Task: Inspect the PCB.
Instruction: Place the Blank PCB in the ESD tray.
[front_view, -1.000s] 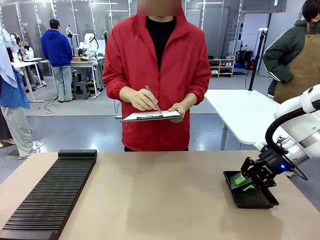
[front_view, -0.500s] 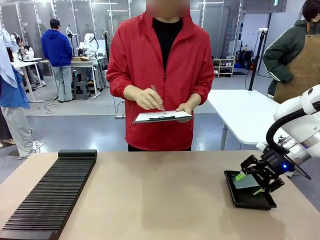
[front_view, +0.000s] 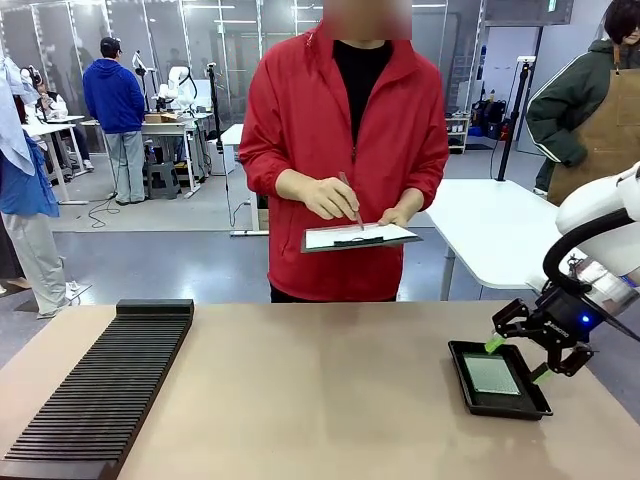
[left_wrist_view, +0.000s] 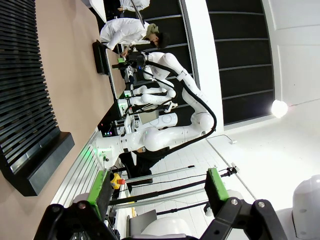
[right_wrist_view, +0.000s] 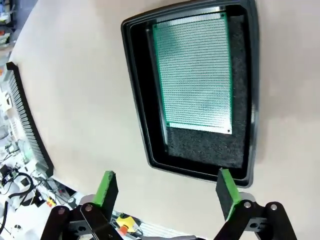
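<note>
One PCB (right_wrist_view: 194, 72) flat in black tray (right_wrist_view: 137, 90) (right pincer (right_wrist_view: 165, 192) spread above).

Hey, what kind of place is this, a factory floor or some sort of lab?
Most likely a robotics lab or test workshop. A robot gripper hangs over a PCB in a black tray, a person holds a clipboard, and another white robot arm stands at a table behind.

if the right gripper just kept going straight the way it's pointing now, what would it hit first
Probably the black tray with the PCB lying flat in it. The right gripper, jaws open, points down at the table, with the tray just ahead of its fingertips. Depth is unclear, so it might meet the tray's near rim first.
</note>
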